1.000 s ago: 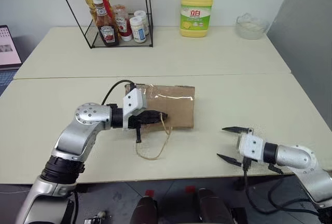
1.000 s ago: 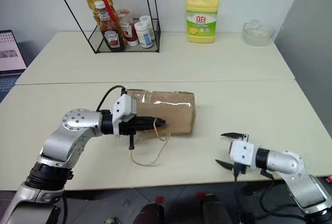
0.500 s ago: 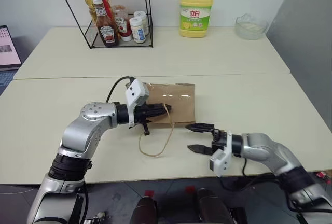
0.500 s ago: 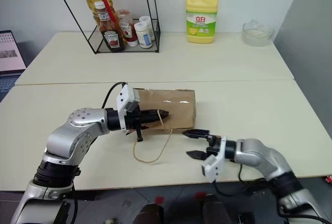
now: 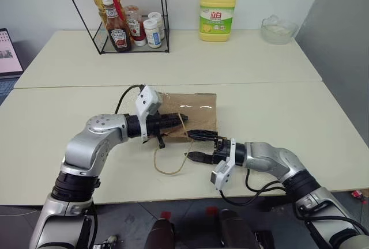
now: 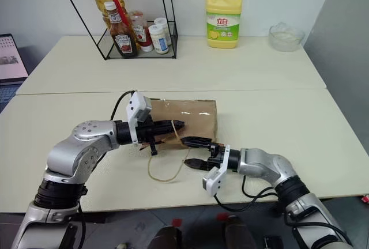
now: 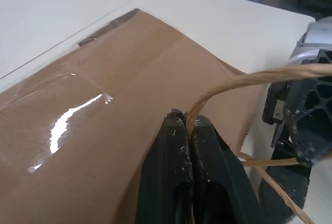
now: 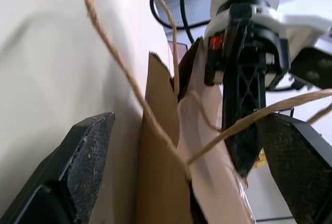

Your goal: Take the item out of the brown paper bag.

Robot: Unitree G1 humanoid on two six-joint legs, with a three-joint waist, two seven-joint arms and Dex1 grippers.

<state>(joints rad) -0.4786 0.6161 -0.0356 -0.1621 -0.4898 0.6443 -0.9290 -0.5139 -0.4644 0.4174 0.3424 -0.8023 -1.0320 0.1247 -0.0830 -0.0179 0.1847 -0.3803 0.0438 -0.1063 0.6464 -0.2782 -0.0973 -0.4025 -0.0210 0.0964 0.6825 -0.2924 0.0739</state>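
Observation:
The brown paper bag (image 5: 199, 108) lies flat mid-table, its mouth toward the front. My left gripper (image 5: 183, 121) is shut on one thin tan handle (image 7: 249, 81) and holds it just above the bag's front edge. The other handle loop (image 5: 173, 165) trails loose on the table. My right gripper (image 5: 190, 145) points left at the bag's mouth, open, one finger above the front edge and one below it. In the right wrist view the bag's serrated edge (image 8: 161, 146) stands between the wide-apart fingers (image 8: 88, 151). The item is hidden.
A black wire rack (image 5: 130, 24) at the back left holds an oil bottle, a ketchup bottle and small jars. A yellow detergent bottle (image 5: 218, 10) and a glass bowl (image 5: 278, 29) stand at the back. A laptop (image 5: 8, 50) sits at the left edge.
My right gripper has swung left from the table's front right to the bag's mouth, rolling so its fingers stand one above the other. The left gripper keeps its hold on the handle.

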